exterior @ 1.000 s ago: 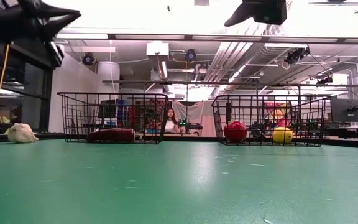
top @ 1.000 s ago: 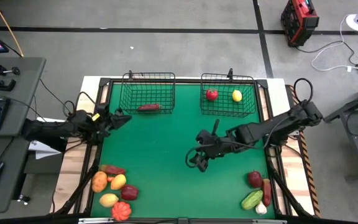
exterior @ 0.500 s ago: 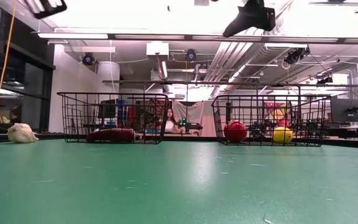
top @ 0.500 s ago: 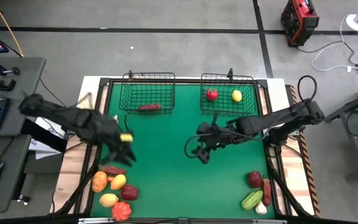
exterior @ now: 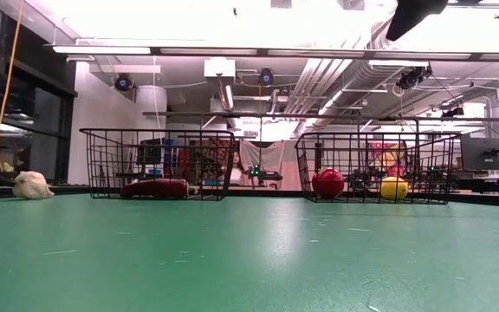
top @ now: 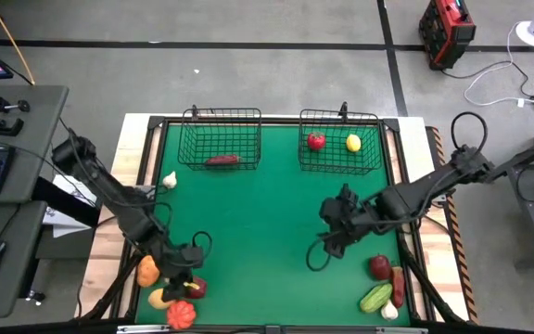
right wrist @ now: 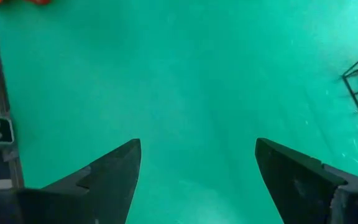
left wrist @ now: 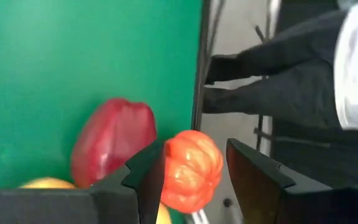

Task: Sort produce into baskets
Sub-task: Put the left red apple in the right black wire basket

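Observation:
My left gripper [top: 185, 278] is open low over the produce pile at the near left: an orange piece [top: 147, 271], a yellow one [top: 160, 298], a red pepper [left wrist: 114, 146] and a ribbed orange-red piece [left wrist: 191, 169], which shows between its fingers [left wrist: 194, 146]. My right gripper [top: 325, 249] is open and empty above the green mat [right wrist: 197, 143]. The left basket [top: 221, 139] holds a dark red piece [top: 222, 160]. The right basket [top: 339, 142] holds a red piece [top: 316, 141] and a yellow one [top: 353, 142].
A white piece [top: 169, 180] lies on the mat by the left edge. A second pile lies at the near right: a maroon piece [top: 379, 267], a green one [top: 375, 298], a long reddish one [top: 398, 283] and a small white one [top: 389, 311]. The mat's middle is bare.
My left gripper has swung from the table's left edge toward the near edge and come down over the near-left pile. My right gripper has gone toward the table's right edge, away from the mat's middle.

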Motion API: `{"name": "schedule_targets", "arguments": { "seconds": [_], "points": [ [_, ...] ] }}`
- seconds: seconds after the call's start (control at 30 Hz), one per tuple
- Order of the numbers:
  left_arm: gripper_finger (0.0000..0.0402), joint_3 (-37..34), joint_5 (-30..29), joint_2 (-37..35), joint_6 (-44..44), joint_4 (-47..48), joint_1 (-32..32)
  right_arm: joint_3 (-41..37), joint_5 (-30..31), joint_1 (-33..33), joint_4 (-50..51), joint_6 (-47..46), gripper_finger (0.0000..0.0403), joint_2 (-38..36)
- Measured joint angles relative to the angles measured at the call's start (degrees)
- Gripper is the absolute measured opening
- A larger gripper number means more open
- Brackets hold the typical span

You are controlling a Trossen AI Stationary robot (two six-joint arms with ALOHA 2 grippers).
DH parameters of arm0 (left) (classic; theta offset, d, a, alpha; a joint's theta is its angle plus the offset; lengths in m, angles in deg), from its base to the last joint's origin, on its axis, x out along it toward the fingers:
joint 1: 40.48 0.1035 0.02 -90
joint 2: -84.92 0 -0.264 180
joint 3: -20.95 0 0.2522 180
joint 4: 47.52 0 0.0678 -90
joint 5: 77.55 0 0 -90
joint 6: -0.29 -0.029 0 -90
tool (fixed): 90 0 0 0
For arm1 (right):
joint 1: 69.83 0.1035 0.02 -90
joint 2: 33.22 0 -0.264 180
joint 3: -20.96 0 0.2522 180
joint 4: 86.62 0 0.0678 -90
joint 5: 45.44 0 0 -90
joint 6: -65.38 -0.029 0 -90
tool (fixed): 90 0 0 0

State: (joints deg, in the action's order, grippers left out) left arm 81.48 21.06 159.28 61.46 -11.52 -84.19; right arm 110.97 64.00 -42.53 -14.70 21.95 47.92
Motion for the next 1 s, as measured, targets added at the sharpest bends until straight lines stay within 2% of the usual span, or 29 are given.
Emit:
{"name": "schedule_targets", "arguments": {
  "seconds": [0.13,0.43,0.7,0.83,1.0],
  "points": [
    [0.0161,0.0,2.9,1.9,8.9,-0.8,0.0,0.0,1.6,1.8,-0.2,0.6,0.0309,0.0],
    [0.0167,0.0,3.1,2.8,1.1,-0.2,1.6,0.0,2.5,3.8,-0.2,-2.5,0.0309,0.0],
    [0.0235,0.1,4.5,-0.5,-3.2,-0.3,2.7,0.0,4.4,4.0,-0.2,-9.7,0.0309,0.0],
    [0.0256,0.1,7.2,-0.8,1.9,-0.4,2.4,0.0,4.4,3.8,-0.3,-12.4,0.0309,0.0],
    [0.0258,0.1,6.2,-0.8,10.2,-1.4,2.4,0.0,4.6,3.8,-1.4,-13.3,0.0309,0.0]
  ]
}}
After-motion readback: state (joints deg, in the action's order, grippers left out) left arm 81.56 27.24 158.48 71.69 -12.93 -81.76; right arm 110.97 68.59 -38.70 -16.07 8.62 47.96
